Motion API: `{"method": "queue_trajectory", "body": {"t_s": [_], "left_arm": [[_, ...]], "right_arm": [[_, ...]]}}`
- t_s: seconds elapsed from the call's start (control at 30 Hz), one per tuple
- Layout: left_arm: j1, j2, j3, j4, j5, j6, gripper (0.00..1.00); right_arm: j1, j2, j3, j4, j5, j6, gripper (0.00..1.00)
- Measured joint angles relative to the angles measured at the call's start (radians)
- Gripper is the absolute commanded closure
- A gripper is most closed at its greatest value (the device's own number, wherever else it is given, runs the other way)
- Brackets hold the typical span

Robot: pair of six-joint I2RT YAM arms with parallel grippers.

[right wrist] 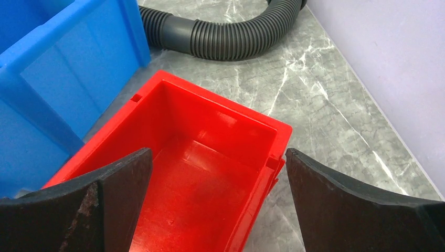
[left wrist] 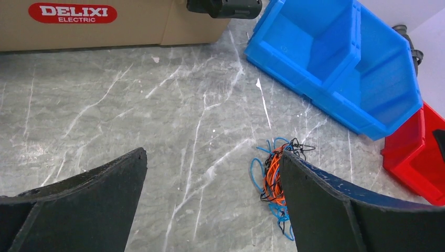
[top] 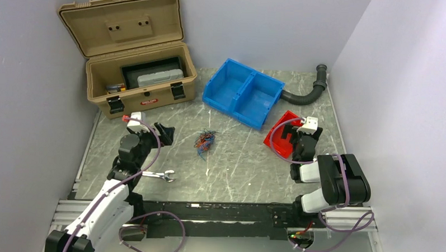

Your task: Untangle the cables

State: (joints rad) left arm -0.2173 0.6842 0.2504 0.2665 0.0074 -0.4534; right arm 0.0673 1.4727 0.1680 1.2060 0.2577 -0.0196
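Note:
The cables [top: 204,141] are a small tangled bundle of thin red, blue, orange and black wires lying on the grey marbled table near its middle. In the left wrist view the cables [left wrist: 270,178] lie partly behind the right finger. My left gripper [top: 163,134] is open and empty, a little to the left of the bundle, with nothing between its jaws [left wrist: 212,173]. My right gripper [top: 290,140] is open and empty, hovering over the red bin [right wrist: 210,152] at the right.
A tan toolbox [top: 138,72] stands open at the back left. A blue two-compartment bin [top: 245,92] sits at the back centre. A black corrugated hose [top: 308,92] curves at the back right. A metal wrench [top: 160,175] lies near the left arm.

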Motion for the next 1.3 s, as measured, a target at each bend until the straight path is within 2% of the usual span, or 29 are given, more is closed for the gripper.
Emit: {"method": "queue_trajectory", "body": {"t_s": [0.37,0.57,0.83,1.0,1.1,1.2,1.3], "left_arm": [[-0.005,0.021,-0.017,0.063,0.086,0.026,0.01],[-0.100,0.097,0.007,0.024,0.051,0.080,0.01],[-0.203,0.319,0.145,-0.024,0.087,0.156,0.04],[-0.223,0.422,0.200,-0.034,0.146,0.176,0.09],[-0.225,0.489,0.235,-0.050,0.171,0.179,0.17],[-0.226,0.549,0.268,-0.074,0.180,0.179,0.26],[-0.226,0.612,0.304,-0.094,0.204,0.177,0.29]], "right_arm": [[0.000,0.001,0.000,0.000,0.003,0.000,0.00],[0.000,-0.045,0.003,-0.055,0.021,0.001,0.00],[0.007,-0.334,0.072,-0.345,0.026,0.066,0.00],[0.008,-0.427,0.194,-0.622,0.017,0.211,0.00],[0.006,-0.430,0.359,-0.840,-0.067,0.282,0.00],[0.007,-0.472,0.409,-0.895,-0.182,0.325,0.00],[0.008,-0.538,0.378,-0.923,-0.246,0.377,0.00]]}}
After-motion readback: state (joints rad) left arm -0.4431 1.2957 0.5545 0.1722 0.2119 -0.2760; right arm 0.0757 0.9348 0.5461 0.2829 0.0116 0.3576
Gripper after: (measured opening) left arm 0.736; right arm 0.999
